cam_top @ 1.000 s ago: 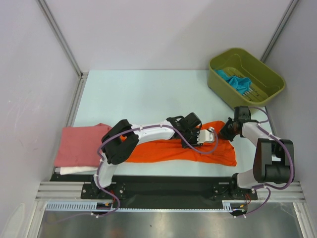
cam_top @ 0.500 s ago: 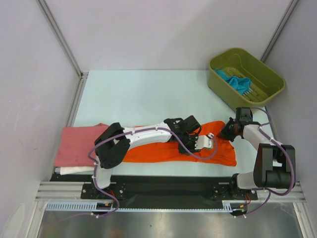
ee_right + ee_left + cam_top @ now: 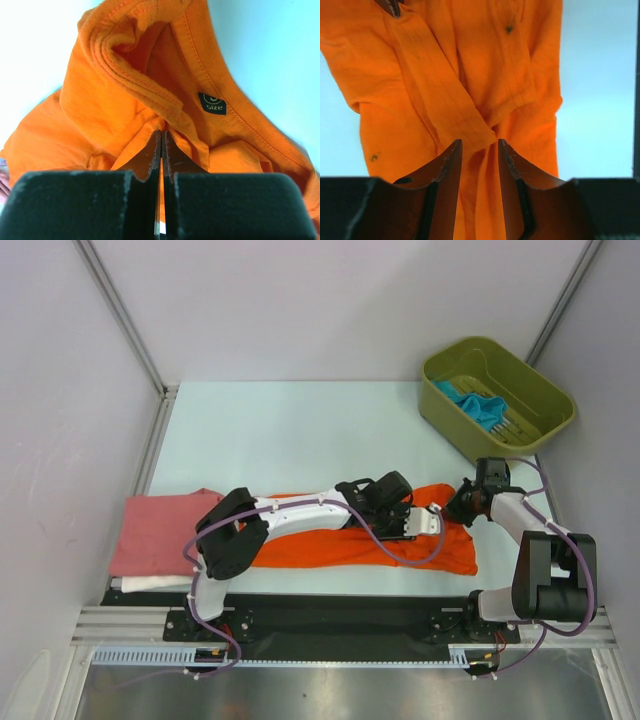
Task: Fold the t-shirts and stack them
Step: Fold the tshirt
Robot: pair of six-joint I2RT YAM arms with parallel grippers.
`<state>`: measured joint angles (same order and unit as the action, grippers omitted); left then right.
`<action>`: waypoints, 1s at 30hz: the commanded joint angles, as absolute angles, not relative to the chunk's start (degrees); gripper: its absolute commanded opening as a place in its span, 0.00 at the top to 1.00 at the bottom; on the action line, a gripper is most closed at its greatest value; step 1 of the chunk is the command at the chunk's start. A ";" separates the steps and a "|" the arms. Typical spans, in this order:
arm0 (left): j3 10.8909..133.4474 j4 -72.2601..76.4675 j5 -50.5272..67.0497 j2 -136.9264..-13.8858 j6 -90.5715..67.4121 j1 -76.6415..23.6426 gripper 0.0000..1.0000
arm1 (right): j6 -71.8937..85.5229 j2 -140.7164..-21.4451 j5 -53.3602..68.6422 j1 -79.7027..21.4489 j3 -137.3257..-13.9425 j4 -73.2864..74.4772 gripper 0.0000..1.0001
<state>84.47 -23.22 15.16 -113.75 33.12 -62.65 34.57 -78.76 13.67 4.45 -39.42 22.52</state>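
**Left arm reaches along the shirt**

The left gripper [image 3: 432, 523] is over the orange t-shirt [image 3: 300, 550] toward its right end. It is tilted down, pointing right. The left arm's elbow [image 3: 230, 538] has swung down beside the shirt's left end.

You see the orange t-shirt [image 3: 125, 95] as soft matt knit cloth, its collar ribbed and stitched. The pink t-shirt [image 3: 160, 525] is matt cloth too. The table [image 3: 290, 430] looks smooth and matt, the olive bin [image 3: 545, 390] smooth plastic. The fingers [image 3: 445, 175] of the left gripper [image 3: 479, 147] look dark, smooth, faintly glossy.
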 commanded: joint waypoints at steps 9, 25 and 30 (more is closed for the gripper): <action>81.04 -19.34 16.87 -115.40 36.48 -63.02 0.59 | 35.07 -78.57 14.77 5.18 -39.55 21.18 1.00; 82.09 -20.12 16.87 -115.31 33.75 -62.84 0.85 | 34.72 -78.57 14.59 5.45 -39.64 21.71 1.00; 83.23 -20.83 17.31 -115.05 32.61 -62.40 0.76 | 34.63 -78.40 14.50 5.54 -39.73 21.88 1.00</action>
<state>81.12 -20.36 15.44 -115.90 34.13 -62.61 34.92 -78.78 14.41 5.15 -39.42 22.20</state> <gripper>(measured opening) 0.242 0.011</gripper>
